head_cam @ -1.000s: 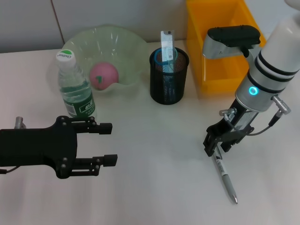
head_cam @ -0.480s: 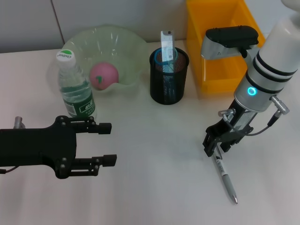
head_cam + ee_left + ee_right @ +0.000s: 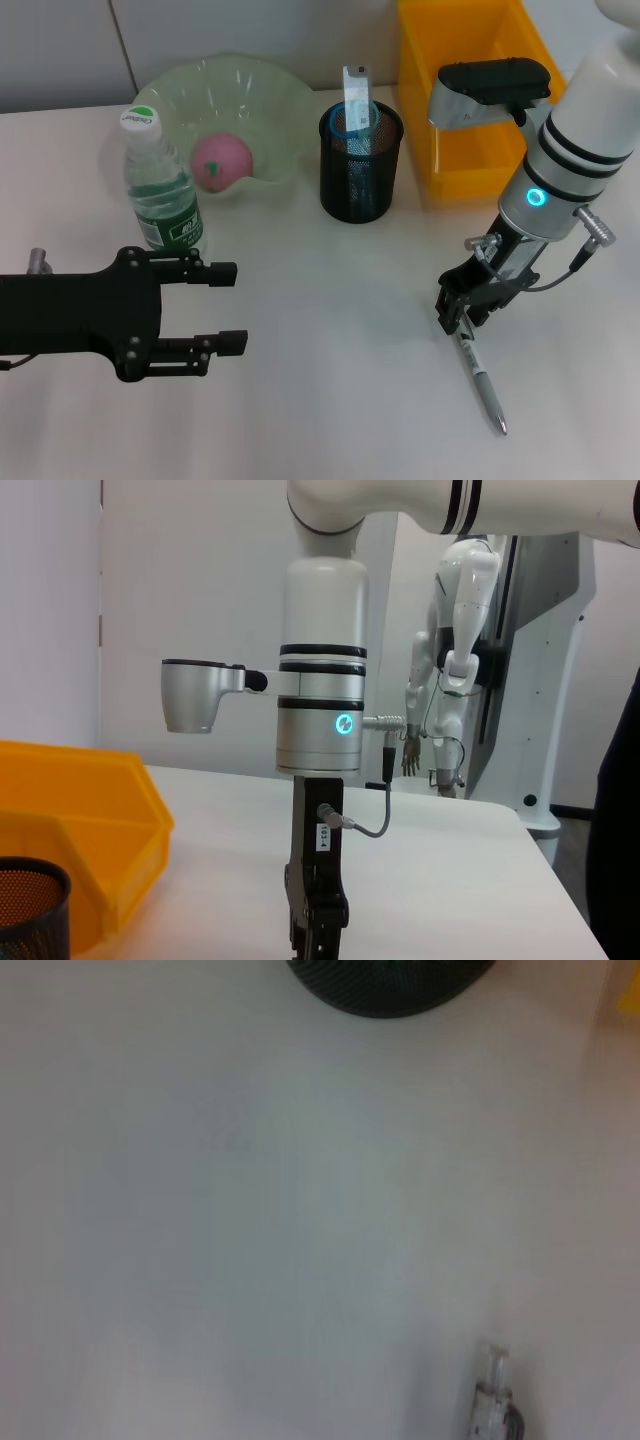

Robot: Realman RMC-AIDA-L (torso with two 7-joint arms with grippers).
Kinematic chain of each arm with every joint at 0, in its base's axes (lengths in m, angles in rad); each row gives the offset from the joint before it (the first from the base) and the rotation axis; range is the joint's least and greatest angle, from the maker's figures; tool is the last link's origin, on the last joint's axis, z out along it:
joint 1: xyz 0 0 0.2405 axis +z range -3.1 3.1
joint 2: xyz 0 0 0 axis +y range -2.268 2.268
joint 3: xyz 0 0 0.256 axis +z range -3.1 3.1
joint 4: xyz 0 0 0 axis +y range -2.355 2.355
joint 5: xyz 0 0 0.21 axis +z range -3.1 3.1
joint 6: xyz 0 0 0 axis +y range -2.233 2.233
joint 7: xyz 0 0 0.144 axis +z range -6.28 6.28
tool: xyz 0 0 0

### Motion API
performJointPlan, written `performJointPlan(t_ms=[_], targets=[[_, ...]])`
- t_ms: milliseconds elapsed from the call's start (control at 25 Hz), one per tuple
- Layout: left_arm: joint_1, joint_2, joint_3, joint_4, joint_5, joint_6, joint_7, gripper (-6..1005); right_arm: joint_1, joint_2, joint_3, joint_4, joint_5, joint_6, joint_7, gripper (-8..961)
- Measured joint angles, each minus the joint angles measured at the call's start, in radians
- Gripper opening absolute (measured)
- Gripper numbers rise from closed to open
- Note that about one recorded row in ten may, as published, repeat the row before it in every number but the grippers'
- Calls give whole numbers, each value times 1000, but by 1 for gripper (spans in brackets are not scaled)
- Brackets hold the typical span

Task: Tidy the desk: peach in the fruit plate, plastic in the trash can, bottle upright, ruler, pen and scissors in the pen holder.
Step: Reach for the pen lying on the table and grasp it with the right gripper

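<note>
Since one second ago almost nothing has moved: the right gripper [image 3: 458, 312] has only closed its fingers a little at the upper end of the pen [image 3: 482, 383], and the left gripper [image 3: 228, 308] stays in its place. The pen lies flat on the desk [image 3: 330, 340] at about 5 o'clock from the pen holder [image 3: 360, 165], well apart from it, with its tip pointing toward 5 o'clock. The right claw sits right at the pen's top end; whether its fingers are already pressed on the barrel or only beside it I cannot tell. The left claw is apart and holds nothing, idle near the standing bottle [image 3: 160, 190]. The peach [image 3: 220, 162] is already in the fruit plate [image 3: 270, 95]. The risk, in my judgement, is the grip so near the end: the thin round barrel may roll or slip out when the fingers close, or the pen may hang tilted after lifting and swing. Then its tip could hit the rim of the holder, where a ruler [image 3: 356, 97] already stands, instead of going inside.
</note>
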Motion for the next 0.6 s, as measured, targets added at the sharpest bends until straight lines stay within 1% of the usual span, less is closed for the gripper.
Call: performJointPlan(t_ms=[120,360,600], targets=[[0,0,0,10,0,3,-2,745,2,0,0,8,0,0,0,349],[2,-1,0,11,0,6,-3,746,3,0,-1,15,0,0,0,358],[3,-1,0,11,0,12,-1,746,3,0,-9,15,7,1,0,345]])
